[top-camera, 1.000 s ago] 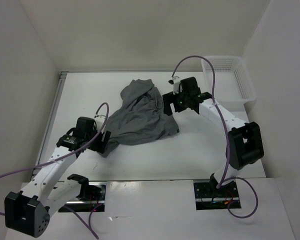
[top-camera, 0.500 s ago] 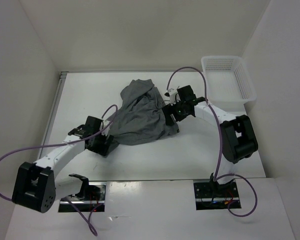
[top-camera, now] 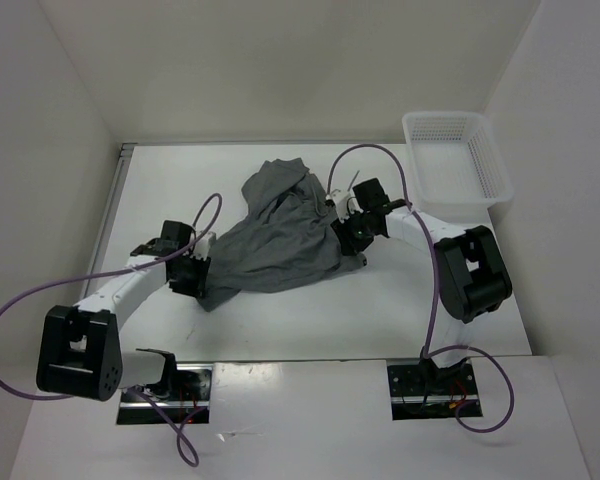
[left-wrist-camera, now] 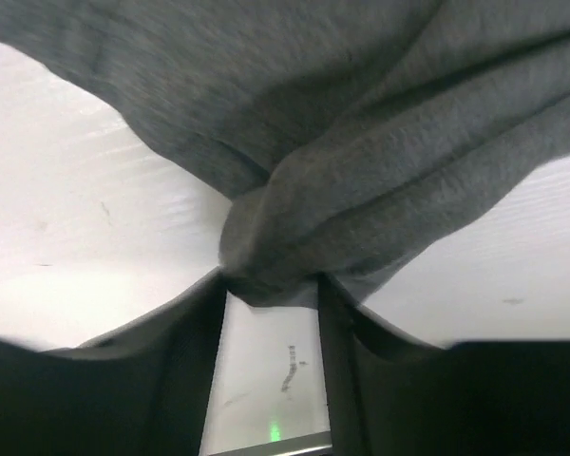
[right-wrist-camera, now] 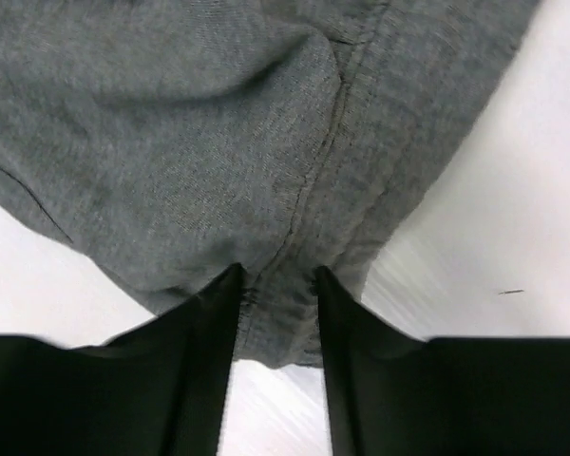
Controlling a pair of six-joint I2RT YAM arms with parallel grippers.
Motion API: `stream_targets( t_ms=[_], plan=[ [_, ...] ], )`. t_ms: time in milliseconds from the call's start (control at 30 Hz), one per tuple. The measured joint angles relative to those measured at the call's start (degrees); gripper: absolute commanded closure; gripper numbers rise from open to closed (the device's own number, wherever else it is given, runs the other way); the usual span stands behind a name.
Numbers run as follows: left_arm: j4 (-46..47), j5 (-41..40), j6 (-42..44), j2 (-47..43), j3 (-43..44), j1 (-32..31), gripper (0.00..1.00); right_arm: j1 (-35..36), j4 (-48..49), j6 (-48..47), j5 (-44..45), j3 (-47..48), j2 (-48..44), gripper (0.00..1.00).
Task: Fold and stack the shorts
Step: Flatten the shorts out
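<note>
The grey shorts (top-camera: 280, 240) lie crumpled on the white table, one part bunched up toward the back. My left gripper (top-camera: 202, 278) is at their near-left corner. In the left wrist view a gathered fold of the shorts (left-wrist-camera: 361, 142) is between the tips of that left gripper (left-wrist-camera: 271, 283). My right gripper (top-camera: 348, 233) is at the shorts' right edge. The right wrist view shows the seamed hem of the shorts (right-wrist-camera: 218, 123) puckered between the two fingers of the right gripper (right-wrist-camera: 277, 277). Both grippers are closing on the fabric.
A white mesh basket (top-camera: 445, 118) stands at the back right corner. White walls close in the table on the left, back and right. Purple cables loop from both arms over the table.
Both grippers stood open at the shorts' edges a second ago. They have since lowered onto the fabric and begun closing on it. The right gripper moved slightly nearer.
</note>
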Motion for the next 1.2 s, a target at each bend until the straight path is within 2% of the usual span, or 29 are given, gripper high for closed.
stream_targets(
  t_ms=[67,100,133,200,267,300,400,500,533,567,600,633,800,867,967,1000,1067,1100,1200],
  plan=[
    [-0.6,2.2,-0.2,-0.1,1.4,1.1,0.82,0.0,-0.1,-0.9,0.1,-0.2,0.0,0.78],
    [-0.4,3.1,-0.1,-0.2,1.5,1.6,0.91,0.0,-0.2,-1.4,0.2,-0.2,0.0,0.81],
    [-0.5,4.0,-0.1,-0.3,1.5,2.0,0.94,0.0,-0.3,-1.9,0.2,-0.3,0.0,0.83],
    [-0.9,5.5,0.0,-0.3,1.5,2.8,0.97,0.0,-0.3,-2.9,0.4,-0.2,0.0,0.82],
    [-0.7,6.3,0.0,-0.3,1.5,3.3,1.00,0.0,-0.4,-3.6,0.7,-0.2,0.0,0.69],
    [-0.5,6.3,0.0,-0.5,1.5,3.5,1.00,0.0,-0.5,-3.9,0.9,-0.2,0.0,0.66],
    [-0.1,6.3,0.0,-0.6,1.5,3.8,1.00,0.0,-1.2,-5.2,1.4,-0.2,0.0,0.64],
    [-0.2,6.4,0.0,-0.8,1.5,4.0,1.00,0.0,-2.0,-6.2,1.5,-0.2,-0.1,0.56],
    [-0.3,6.5,0.0,-1.0,1.5,4.0,1.00,0.0,-2.4,-6.6,1.5,-0.2,-0.2,0.36],
    [-0.4,6.6,0.0,-1.2,1.6,4.0,1.00,0.0,-2.9,-6.9,1.6,-0.3,-0.4,0.22],
    [-0.6,6.8,0.0,-1.4,1.6,4.0,1.00,0.0,-3.5,-7.1,1.7,-0.3,-0.6,0.17],
    [-0.7,6.9,0.0,-1.8,1.7,4.1,1.00,0.0,-4.0,-7.5,1.7,-0.6,-1.0,0.13],
    [-0.8,7.3,0.0,-2.8,2.2,4.0,1.00,-0.7,-6.6,-8.0,1.5,-2.3,-3.1,0.13],
    [-1.0,7.2,0.0,-2.8,2.2,4.0,1.00,-2.1,-7.0,-7.8,0.9,-2.3,-3.2,0.20],
    [-1.0,7.2,0.0,-2.8,2.2,4.5,1.00,-3.3,-7.2,-8.0,-0.7,-3.3,-3.4,0.38],
    [-1.0,7.1,0.0,-2.8,2.2,4.6,1.00,-3.4,-7.3,-8.1,-1.1,-3.7,-3.4,0.49],
    [-1.1,7.1,0.0,-2.8,2.2,4.7,1.00,-3.4,-7.4,-8.2,-2.1,-4.6,-3.4,0.62],
    [-1.3,7.0,0.0,-2.8,2.2,4.7,1.00,-3.4,-7.4,-8.3,-2.4,-4.8,-3.2,0.74],
    [-1.3,6.9,0.0,-2.8,2.2,4.8,1.00,-3.4,-7.4,-8.3,-3.0,-4.8,-2.5,0.95]
  ],
)
